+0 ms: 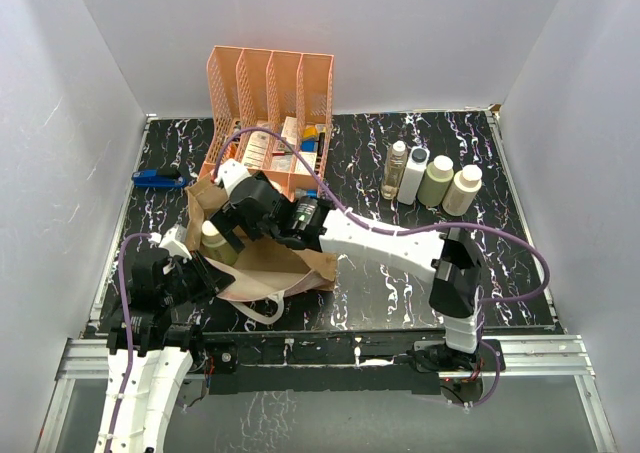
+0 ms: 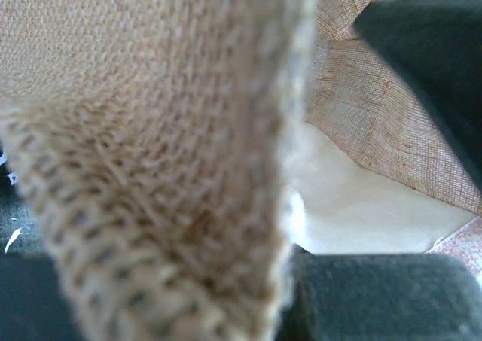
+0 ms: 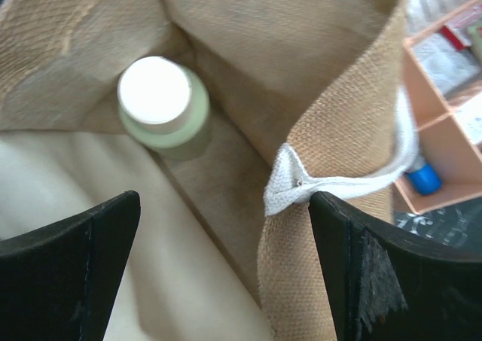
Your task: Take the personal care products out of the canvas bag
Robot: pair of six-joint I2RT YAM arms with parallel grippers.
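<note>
We are reaching across the table [image 1: 400, 293] with the right arm, and the right gripper [image 3: 224, 205] is hanging over the mouth of the canvas bag [image 3: 354, 115]. Its jaws are standing wide, with nothing between them. Just ahead of them a green bottle [image 3: 162, 104] with a cream cap is standing upright on the bag's floor, tucked into a corner against the cloth wall. We are judging that the wide spread is there to straddle that cap on the way down.

The left gripper [image 1: 200, 273] is sitting at the bag's near rim. Coarse weave is filling its wrist view, and its jaws are pinching the cloth. We are reading its place as a brace, keeping the soft mouth from folding over the bottle.

Four bottles are standing in a row on the far right of the table, well apart from the bag: the clear bottle [image 1: 396, 170], the white bottle [image 1: 414, 176], a second green bottle [image 1: 436, 181] and a beige bottle [image 1: 463, 189]. That is leaving one bottle to lift out — most of the job looks done.

The rim's white tab [image 3: 301, 187] is sagging just beside the right finger, and we are expecting a snag there unless the descent favours the bottle's side. The orange rack [image 1: 268, 93] is standing just behind the bag.
</note>
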